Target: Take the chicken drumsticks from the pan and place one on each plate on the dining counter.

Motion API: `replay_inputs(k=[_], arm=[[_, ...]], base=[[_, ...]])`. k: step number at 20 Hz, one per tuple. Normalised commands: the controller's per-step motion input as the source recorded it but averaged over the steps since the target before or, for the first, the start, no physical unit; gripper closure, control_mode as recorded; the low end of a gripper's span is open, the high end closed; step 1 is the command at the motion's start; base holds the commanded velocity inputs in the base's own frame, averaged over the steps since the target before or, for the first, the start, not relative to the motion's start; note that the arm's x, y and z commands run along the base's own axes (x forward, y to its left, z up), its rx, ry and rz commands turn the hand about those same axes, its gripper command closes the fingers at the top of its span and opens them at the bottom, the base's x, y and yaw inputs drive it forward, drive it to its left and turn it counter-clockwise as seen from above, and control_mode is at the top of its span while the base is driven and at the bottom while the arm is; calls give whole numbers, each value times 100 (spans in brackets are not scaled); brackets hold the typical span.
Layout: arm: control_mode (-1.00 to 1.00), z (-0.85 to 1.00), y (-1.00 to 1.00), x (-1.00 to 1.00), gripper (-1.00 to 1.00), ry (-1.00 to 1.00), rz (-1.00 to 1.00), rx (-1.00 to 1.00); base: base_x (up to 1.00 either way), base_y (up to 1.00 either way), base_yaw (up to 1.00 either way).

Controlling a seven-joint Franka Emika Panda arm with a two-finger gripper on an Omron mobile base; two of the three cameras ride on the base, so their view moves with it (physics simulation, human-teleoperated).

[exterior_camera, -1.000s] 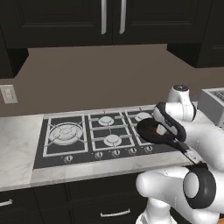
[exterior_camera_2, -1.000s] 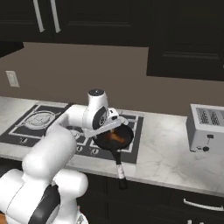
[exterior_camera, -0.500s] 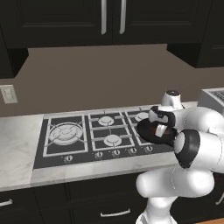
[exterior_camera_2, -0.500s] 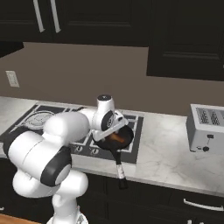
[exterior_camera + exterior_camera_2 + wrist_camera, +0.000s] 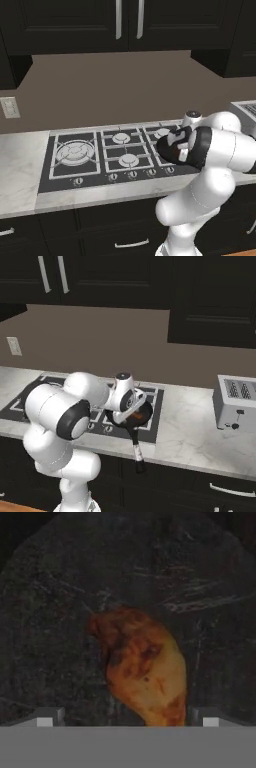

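The black pan (image 5: 55, 612) lies close under the hand, and one golden-brown chicken drumstick (image 5: 142, 667) rests on its floor. My gripper (image 5: 129, 718) is open and low over the pan, with a fingertip on either side of the drumstick's narrow end and not touching it. From the right base view, the gripper (image 5: 131, 411) dips into the pan (image 5: 142, 417) at the stove's right end, the long handle (image 5: 136, 448) jutting past the counter's front edge. In the left base view the pan (image 5: 165, 146) is half hidden by my arm. The plates and the dining counter are out of view.
The pan sits on a black stove (image 5: 100, 155) with grey burner grates, set in a marbled counter (image 5: 190, 431). A silver toaster (image 5: 235, 403) stands to the right. Dark cabinets hang above. My bulky elbow (image 5: 220, 145) looms over the stove's left side in the right base view.
The arm has folded forward and the hand has come down closer into the pan. The jaws have stayed open, and the pan and drumstick have not moved.
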Motion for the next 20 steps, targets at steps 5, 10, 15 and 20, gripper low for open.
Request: replay_inputs(k=[5, 10, 15, 20], arm=[[-100, -36, 0, 27, -100, -4, 12, -8], [-100, -35, -3, 36, -100, -8, 13, -1], [-100, -50, 0, 36, 100, -2, 11, -7], [-100, -48, 0, 0, 100, -7, 10, -9]], base=[[0, 0, 0], [0, 0, 0], [0, 0, 0], [0, 0, 0]])
